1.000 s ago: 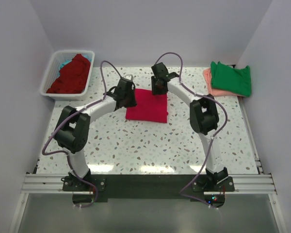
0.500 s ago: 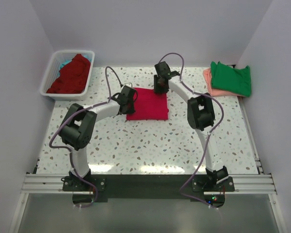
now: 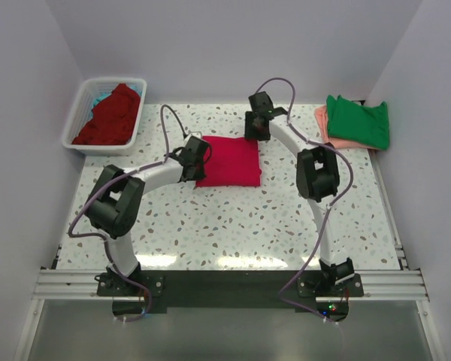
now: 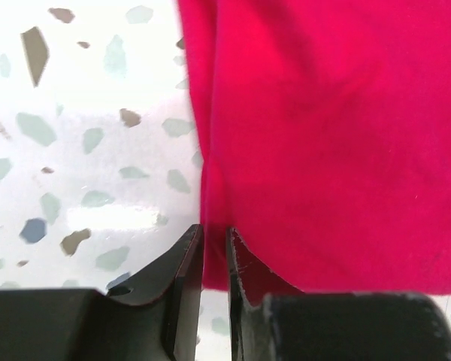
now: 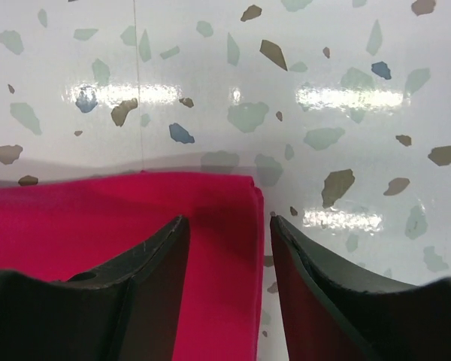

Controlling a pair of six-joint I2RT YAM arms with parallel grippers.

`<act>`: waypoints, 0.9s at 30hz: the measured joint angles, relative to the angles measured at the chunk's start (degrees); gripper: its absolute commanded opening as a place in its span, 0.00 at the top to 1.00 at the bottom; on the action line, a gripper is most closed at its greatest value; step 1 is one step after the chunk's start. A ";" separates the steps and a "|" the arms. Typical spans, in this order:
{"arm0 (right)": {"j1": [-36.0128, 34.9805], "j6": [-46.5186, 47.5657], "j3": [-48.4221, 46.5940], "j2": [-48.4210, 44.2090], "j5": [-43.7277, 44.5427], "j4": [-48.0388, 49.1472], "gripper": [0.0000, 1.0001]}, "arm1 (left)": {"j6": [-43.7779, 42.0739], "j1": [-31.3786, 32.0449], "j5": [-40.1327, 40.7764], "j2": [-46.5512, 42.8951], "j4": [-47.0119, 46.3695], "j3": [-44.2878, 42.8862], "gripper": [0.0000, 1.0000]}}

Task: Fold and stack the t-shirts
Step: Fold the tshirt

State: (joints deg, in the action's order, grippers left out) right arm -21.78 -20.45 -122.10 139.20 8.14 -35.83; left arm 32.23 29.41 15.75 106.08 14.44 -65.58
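Observation:
A folded crimson-pink t-shirt (image 3: 229, 162) lies flat on the speckled table (image 3: 233, 226). My left gripper (image 3: 195, 156) is at its left edge. In the left wrist view it (image 4: 214, 233) is slightly open at the shirt's edge, with nothing pinched between the narrow jaws. My right gripper (image 3: 256, 129) hangs over the shirt's far right corner. In the right wrist view it (image 5: 228, 222) stands open astride the shirt's (image 5: 98, 226) right edge, one finger over cloth, the other over bare table.
A white slatted basket (image 3: 74, 124) at the far left holds a dark red shirt (image 3: 109, 116) over a bit of teal cloth (image 3: 99, 98). At the far right a folded green shirt (image 3: 358, 120) lies on a salmon-pink one (image 3: 332, 138). Walls close in on three sides.
The right gripper's jaws have spread apart and it has shifted slightly right and back at the shirt's corner. The left gripper has slid a little nearer along the left edge, still slightly open.

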 measured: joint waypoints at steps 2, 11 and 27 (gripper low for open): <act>0.11 0.20 0.81 -1.44 0.15 -0.11 0.44 | -0.37 0.00 0.72 -1.70 1.27 0.61 0.74; 1.81 0.59 10.16 -11.21 -1.38 2.19 0.37 | -0.57 -0.17 4.57 -8.70 1.86 -1.44 0.70; 11.52 -7.56 33.73 -16.06 -26.36 22.99 0.34 | -2.97 -8.66 1.57 -11.17 2.34 -1.44 0.67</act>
State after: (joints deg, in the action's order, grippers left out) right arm -10.26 -28.01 -88.38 123.13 -18.22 -12.84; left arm 29.26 20.75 17.32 94.91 16.78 -67.02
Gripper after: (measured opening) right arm 0.663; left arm 0.330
